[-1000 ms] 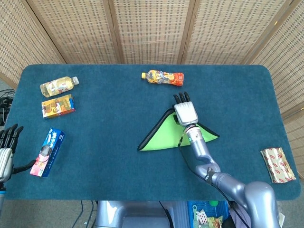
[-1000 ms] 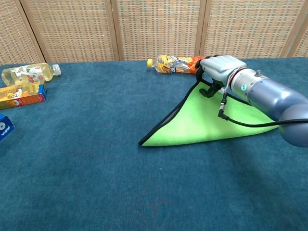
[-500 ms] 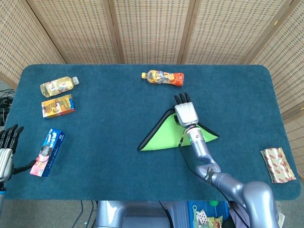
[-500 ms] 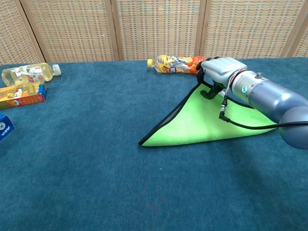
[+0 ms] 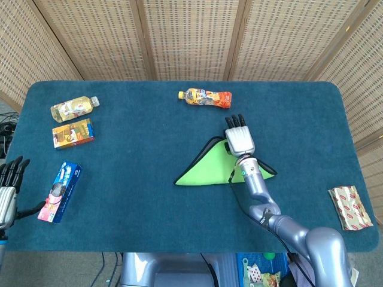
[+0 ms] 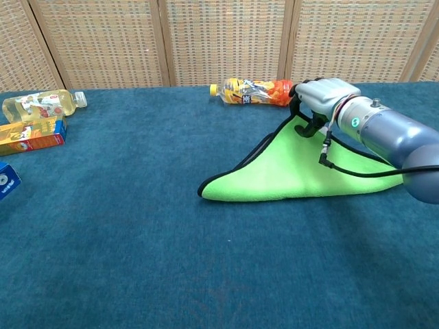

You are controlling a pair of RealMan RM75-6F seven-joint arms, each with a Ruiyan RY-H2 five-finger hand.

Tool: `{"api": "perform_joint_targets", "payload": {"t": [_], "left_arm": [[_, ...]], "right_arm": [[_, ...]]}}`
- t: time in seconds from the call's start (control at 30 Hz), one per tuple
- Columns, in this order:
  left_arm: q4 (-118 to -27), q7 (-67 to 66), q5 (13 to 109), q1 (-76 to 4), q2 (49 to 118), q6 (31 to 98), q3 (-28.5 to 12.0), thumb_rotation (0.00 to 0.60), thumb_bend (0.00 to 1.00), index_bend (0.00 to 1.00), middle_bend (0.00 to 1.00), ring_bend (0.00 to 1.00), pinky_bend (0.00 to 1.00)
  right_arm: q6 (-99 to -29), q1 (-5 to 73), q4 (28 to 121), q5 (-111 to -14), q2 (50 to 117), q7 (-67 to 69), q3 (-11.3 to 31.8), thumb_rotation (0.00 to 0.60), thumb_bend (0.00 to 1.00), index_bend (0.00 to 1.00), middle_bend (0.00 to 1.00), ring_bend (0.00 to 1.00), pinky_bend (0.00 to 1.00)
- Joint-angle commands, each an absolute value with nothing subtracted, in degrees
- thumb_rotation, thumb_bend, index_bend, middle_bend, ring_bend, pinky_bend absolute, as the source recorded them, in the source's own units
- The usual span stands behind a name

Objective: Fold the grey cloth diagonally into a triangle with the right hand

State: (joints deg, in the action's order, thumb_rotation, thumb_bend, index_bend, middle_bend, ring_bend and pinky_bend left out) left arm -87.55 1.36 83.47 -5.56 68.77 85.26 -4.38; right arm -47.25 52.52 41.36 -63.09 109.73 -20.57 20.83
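Cloth [image 5: 206,170] lies on the desk [image 5: 149,143], right of centre, its far edge raised at the right hand, folded into a triangle with its bright green face up and a dark edge showing along its borders. One corner points left, one points right, and the apex points toward the far edge of the desk. In the chest view the cloth [image 6: 288,175] shows the same triangular outline.

Right robot hand [image 5: 240,138] sits palm-down at the apex of the cloth. Its fingers extend forward past the apex, side by side. In the chest view the right robot hand [image 6: 324,96] has its thumb curled downward at the cloth edge; whether it pinches the fabric cannot be determined.

Left robot hand [image 5: 8,188] is at the near left edge of the desk, fingers spread and straight, holding nothing.

Other items on the desk:
- An orange bottle [image 5: 206,97] on its side, beyond the cloth.
- A yellow bottle [image 5: 73,108] at the far left.
- A yellow box [image 5: 73,133] just in front of that bottle.
- A blue box [image 5: 60,191] near the left robot hand.
- A patterned packet [image 5: 350,207] at the right edge.
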Motion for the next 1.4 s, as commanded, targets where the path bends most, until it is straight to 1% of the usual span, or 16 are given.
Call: {"api": "perform_joint_targets", "payload": {"t": [0.03, 0.97, 1.1, 1.13, 1.2, 1.23, 1.3, 1.4], "left_arm": [[-87.5, 1.4, 83.5, -5.5, 68.8, 85.3, -4.4, 0.600, 0.15, 0.00, 0.00, 0.00, 0.00], [-87.5, 1.6, 83.2, -5.6, 68.7, 85.1, -4.4, 0.600, 0.15, 0.00, 0.00, 0.00, 0.00], [-87.5, 1.6, 83.2, -5.6, 68.7, 85.1, -4.4, 0.600, 0.15, 0.00, 0.00, 0.00, 0.00], [-87.6, 1.6, 83.1, -5.6, 68.6, 85.1, -4.4, 0.600, 0.15, 0.00, 0.00, 0.00, 0.00], [-87.6, 1.7, 83.1, -5.6, 68.6, 85.2, -4.5, 0.600, 0.15, 0.00, 0.00, 0.00, 0.00], [-87.6, 1.7, 83.1, -5.5, 68.6, 85.2, -4.5, 0.600, 0.15, 0.00, 0.00, 0.00, 0.00], [-87.6, 1.7, 83.2, -5.5, 68.6, 85.3, -4.4, 0.600, 0.15, 0.00, 0.00, 0.00, 0.00], [-87.7, 1.7, 83.4, -5.5, 68.6, 85.4, -4.4, 0.600, 0.15, 0.00, 0.00, 0.00, 0.00]], "right_arm": [[-47.3, 52.5, 41.4, -63.1, 109.8, -20.5, 20.6, 0.600, 0.54, 0.64, 0.14, 0.00, 0.00], [-47.6, 53.5, 41.3, -62.4, 109.8, -20.2, 20.3, 0.600, 0.54, 0.64, 0.14, 0.00, 0.00], [-47.3, 53.6, 41.3, -62.3, 110.0, -20.0, 20.1, 0.600, 0.54, 0.64, 0.11, 0.00, 0.00], [-47.2, 53.6, 41.3, -62.3, 110.0, -20.1, 20.0, 0.600, 0.54, 0.62, 0.09, 0.00, 0.00], [-46.8, 53.5, 41.6, -62.2, 109.9, -20.1, 19.8, 0.600, 0.51, 0.50, 0.02, 0.00, 0.00], [-46.7, 53.5, 41.7, -62.2, 109.7, -20.1, 19.6, 0.600, 0.50, 0.46, 0.01, 0.00, 0.00], [-46.6, 53.4, 42.2, -62.3, 109.4, -19.9, 19.5, 0.600, 0.45, 0.34, 0.00, 0.00, 0.00], [-46.9, 53.2, 43.0, -62.3, 108.8, -19.9, 19.5, 0.600, 0.38, 0.20, 0.00, 0.00, 0.00]]}}
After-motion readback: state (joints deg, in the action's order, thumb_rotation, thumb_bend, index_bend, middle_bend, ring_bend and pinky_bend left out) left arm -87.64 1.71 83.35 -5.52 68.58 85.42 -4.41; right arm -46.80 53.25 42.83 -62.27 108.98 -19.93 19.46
